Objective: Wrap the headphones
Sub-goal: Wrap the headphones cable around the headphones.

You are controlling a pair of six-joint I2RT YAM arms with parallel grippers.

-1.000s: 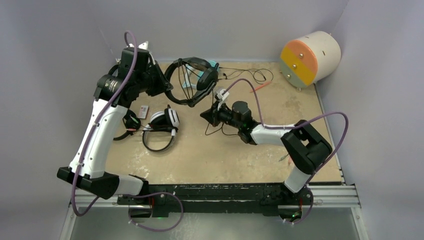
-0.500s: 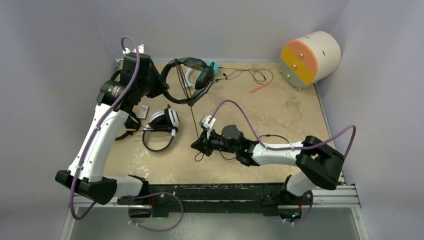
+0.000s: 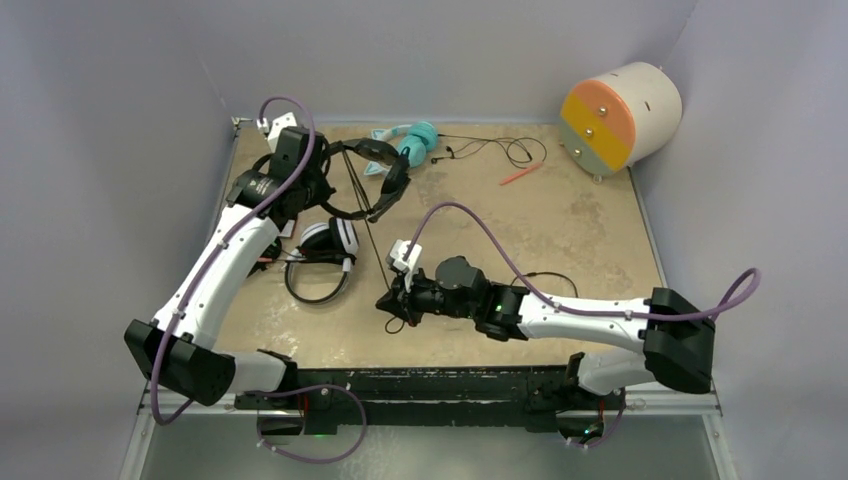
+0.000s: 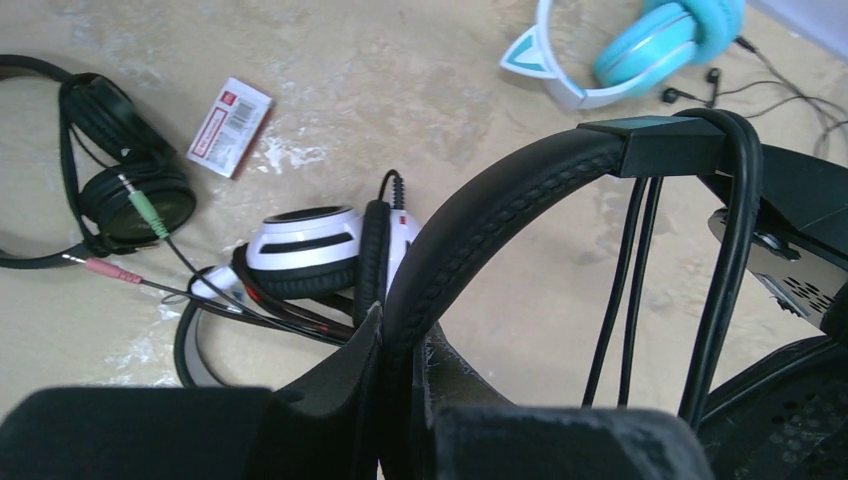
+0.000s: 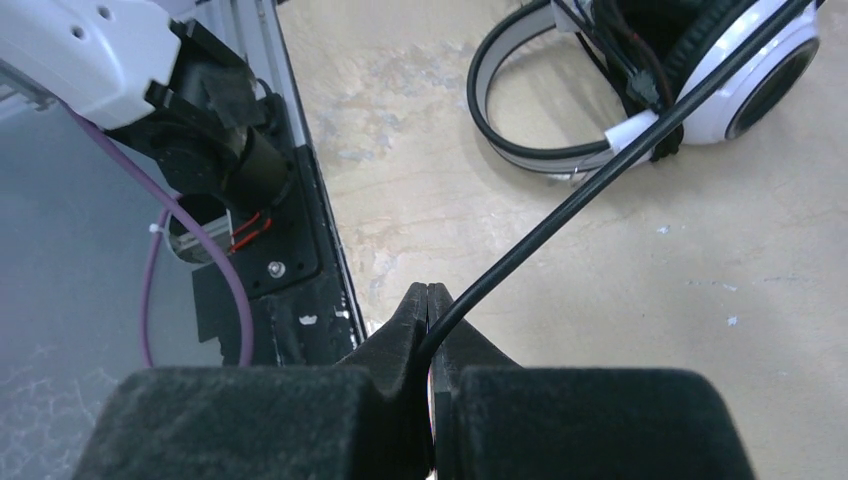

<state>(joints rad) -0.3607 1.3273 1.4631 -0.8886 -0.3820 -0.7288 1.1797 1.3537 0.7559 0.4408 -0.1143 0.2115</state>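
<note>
Mid-wrap, we had the left claw (image 4: 398, 345) pinching the black headphones (image 3: 385, 172) by the band (image 4: 500, 210) at upper left, right claw (image 5: 428, 300) pinching their cable (image 5: 600, 180) taut toward lower centre; next, we judged, needed looping it over the band.

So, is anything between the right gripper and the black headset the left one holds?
Yes, its cable. The cable runs taut from the right gripper to the black headset clamped in the left gripper; the white-and-black headset lies on the table just beside that line.
</note>
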